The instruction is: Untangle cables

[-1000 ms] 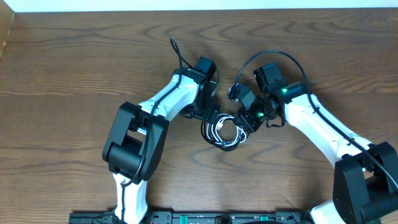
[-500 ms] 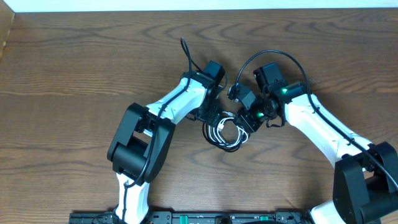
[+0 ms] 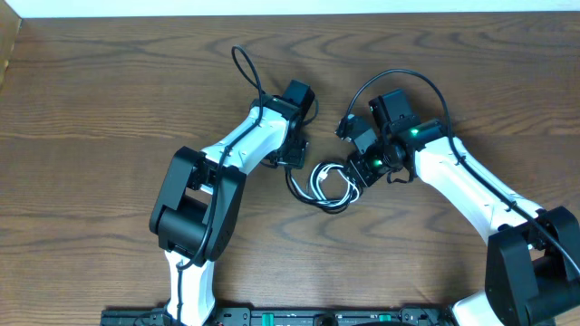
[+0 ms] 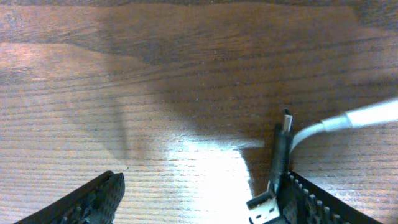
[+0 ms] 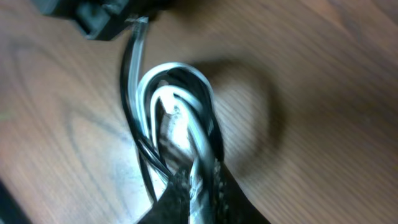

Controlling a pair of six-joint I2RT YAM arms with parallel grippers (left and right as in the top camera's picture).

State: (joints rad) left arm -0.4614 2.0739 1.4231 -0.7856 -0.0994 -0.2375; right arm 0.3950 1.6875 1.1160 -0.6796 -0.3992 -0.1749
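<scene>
The tangled cables (image 3: 330, 186) lie on the table (image 3: 109, 100) as a small coil stretched across the gap between your two arms. Your right gripper (image 3: 355, 172) is clenched on the coil's near end. Your left gripper (image 4: 199, 205) stands wide and empty at the other end, where the black plug (image 4: 280, 149) lies beside one finger rather than centred, so I'd shift it sideways before closing.

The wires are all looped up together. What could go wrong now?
1. The right gripper pinches the white cable and black cable together, so pulling might tighten the tangle or drag the whole bundle.
2. The left gripper is open with a black plug between its fingers. The plug lies right beside one finger, so closing might miss it or nudge it away.
</scene>
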